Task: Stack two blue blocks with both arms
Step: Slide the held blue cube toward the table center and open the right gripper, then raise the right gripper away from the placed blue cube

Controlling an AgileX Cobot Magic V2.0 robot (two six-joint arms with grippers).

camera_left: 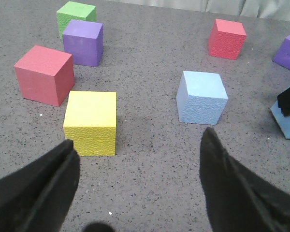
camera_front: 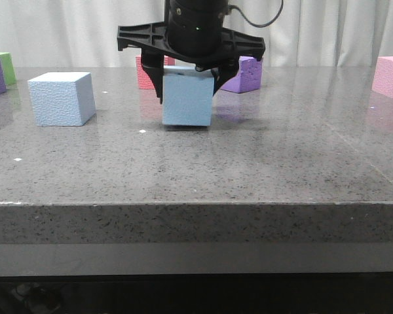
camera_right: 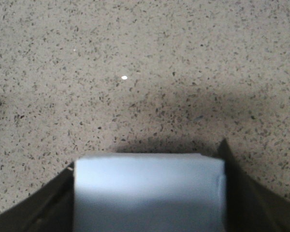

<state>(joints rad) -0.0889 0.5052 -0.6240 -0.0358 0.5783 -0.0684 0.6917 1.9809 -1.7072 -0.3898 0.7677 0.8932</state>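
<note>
Front view shows the right pincer (camera_front: 188, 82) closed around one blue block (camera_front: 187, 99), its fingers flanking the upper part of the cube; the block sits at or just off the grey tabletop (camera_front: 249, 163), and contact cannot be judged. A second blue block (camera_front: 61, 98) rests apart toward the robot's left, one vertical edge turned to the camera, while the held one faces the camera almost squarely. Being cubes, neither has a long axis; only the yaw differs, so a mismatch could leave the stack twisted or overhanging. Left wrist view shows the left pincer (camera_left: 140, 183) spread wide and holding nothing, hovering over the tabletop with the free blue block ahead of it, a yellow block (camera_left: 91, 122) beside it, and the gripped cube's corner at the frame edge. Right wrist view shows the pale block filling the gap between both fingers (camera_right: 48, 203). The grip appears high and the foam soft; I judge it could tilt or slip when lifted.
</note>
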